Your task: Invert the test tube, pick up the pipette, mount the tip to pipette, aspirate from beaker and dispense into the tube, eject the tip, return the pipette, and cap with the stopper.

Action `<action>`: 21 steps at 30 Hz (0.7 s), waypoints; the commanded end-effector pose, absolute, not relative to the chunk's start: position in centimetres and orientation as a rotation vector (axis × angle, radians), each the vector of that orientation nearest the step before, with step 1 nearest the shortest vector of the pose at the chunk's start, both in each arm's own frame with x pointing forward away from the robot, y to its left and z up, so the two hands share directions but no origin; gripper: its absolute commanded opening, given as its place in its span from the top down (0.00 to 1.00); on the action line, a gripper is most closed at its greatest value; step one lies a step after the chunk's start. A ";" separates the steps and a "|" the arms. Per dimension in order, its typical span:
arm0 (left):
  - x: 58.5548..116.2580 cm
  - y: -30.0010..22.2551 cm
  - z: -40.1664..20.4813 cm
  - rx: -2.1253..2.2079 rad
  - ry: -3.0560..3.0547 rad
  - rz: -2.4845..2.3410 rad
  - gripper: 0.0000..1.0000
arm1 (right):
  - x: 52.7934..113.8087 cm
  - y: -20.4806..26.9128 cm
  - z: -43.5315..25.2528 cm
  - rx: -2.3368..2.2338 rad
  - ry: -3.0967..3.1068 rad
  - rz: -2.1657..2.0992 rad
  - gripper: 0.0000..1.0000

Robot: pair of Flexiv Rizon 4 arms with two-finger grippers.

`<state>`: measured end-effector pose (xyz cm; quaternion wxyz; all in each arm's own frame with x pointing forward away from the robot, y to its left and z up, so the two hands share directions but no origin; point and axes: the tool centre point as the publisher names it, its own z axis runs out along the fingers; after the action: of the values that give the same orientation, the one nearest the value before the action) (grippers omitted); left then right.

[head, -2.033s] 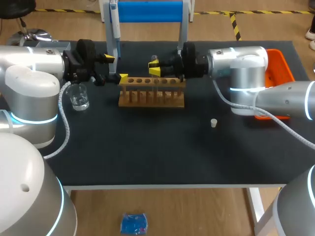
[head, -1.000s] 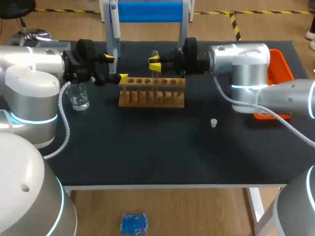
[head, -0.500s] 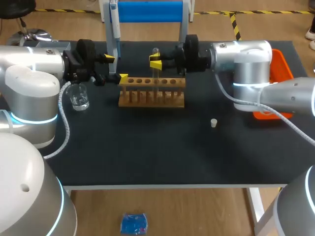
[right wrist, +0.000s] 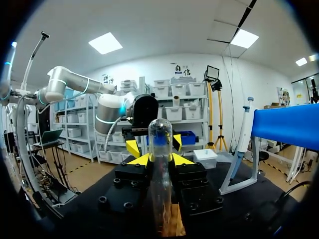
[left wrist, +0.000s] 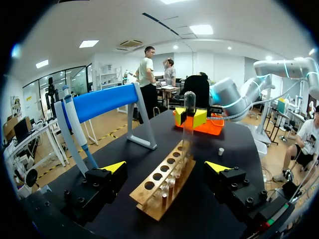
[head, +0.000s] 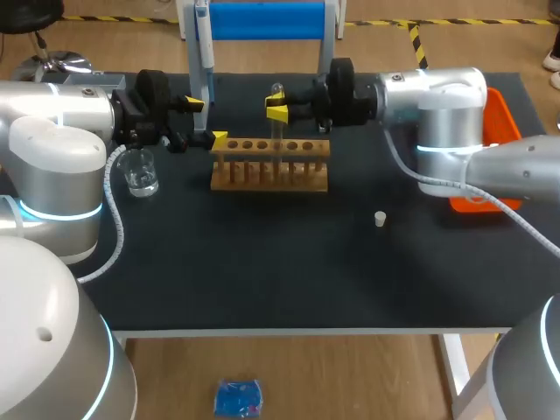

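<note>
Almost the whole job on your black table is yet to do. The blue stand is at the far edge, with the wooden rack just in front of it.

Your left gripper sits by the rack's left end, jaws wide apart and holding nothing. Your right gripper is over the rack's middle, jaws closed from both sides on the test tube.

The beaker stands near your left arm, apart from the rack. The pipette hangs on the stand, so I judge that tip mounting, aspirating, dispensing, ejecting and returning are all to come.

The tube is upright, rounded end up, with its lower end at the rack. You cannot tell whether it has cleared the hole, and the inversion looks not yet done. The stopper lies loose on the table, so capping comes last.
</note>
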<state>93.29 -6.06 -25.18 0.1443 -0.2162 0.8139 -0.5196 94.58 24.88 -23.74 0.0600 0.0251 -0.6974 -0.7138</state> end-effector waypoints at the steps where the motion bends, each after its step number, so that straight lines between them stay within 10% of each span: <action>1: 93.3 -6.1 -25.3 -0.622 2.339 -1.501 0.00 | 94.3 24.7 -23.2 0.075 -2.137 -2.155 1.00; 21: 93.3 -6.1 -25.3 -0.622 2.339 -1.501 0.00 | 94.1 24.3 -21.7 0.097 -2.151 -2.192 1.00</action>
<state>93.29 -6.06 -25.18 0.1443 -0.2162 0.8139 -0.5196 94.34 24.59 -22.05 0.0358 0.0327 -0.6976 -0.7148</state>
